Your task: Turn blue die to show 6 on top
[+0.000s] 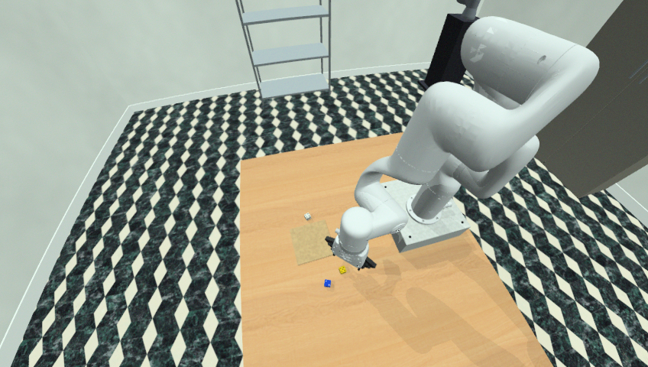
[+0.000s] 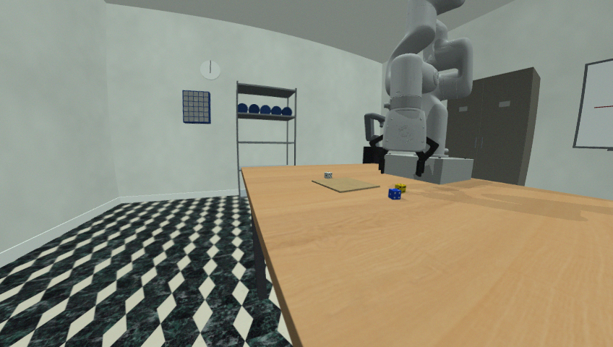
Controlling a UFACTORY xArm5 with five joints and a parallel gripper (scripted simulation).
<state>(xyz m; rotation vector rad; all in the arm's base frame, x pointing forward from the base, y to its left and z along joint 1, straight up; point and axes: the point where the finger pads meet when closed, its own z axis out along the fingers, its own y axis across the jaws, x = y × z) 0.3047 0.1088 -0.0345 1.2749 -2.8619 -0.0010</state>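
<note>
Open gripper (image 1: 350, 252) hanging over the table (image 1: 290, 318), blue die (image 1: 327, 283) lying off the mat (image 1: 309, 241).

A wooden table is standing on a black-and-cream tiled floor (image 1: 136, 227) in a pale-walled room, with a grey shelf (image 1: 328, 40) by the far wall and a dark cabinet (image 2: 507, 124) to the right. The arm is rising from a grey base (image 1: 455, 227); its fingers are spread wide, holding nothing, above the mat's right edge and the yellow die (image 1: 342, 270). The blue die is sitting on bare wood, just nearer than the yellow one, both apart from the mat. A white die (image 1: 307, 215) is resting just beyond the mat's far edge. The exterior view alone is showing a wall clock (image 2: 209, 69), a blue grid chart (image 2: 196, 106), blue bowls (image 2: 264, 109) on the shelf and a whiteboard (image 2: 598, 107); there the gripper is hanging clear above the table.
</note>
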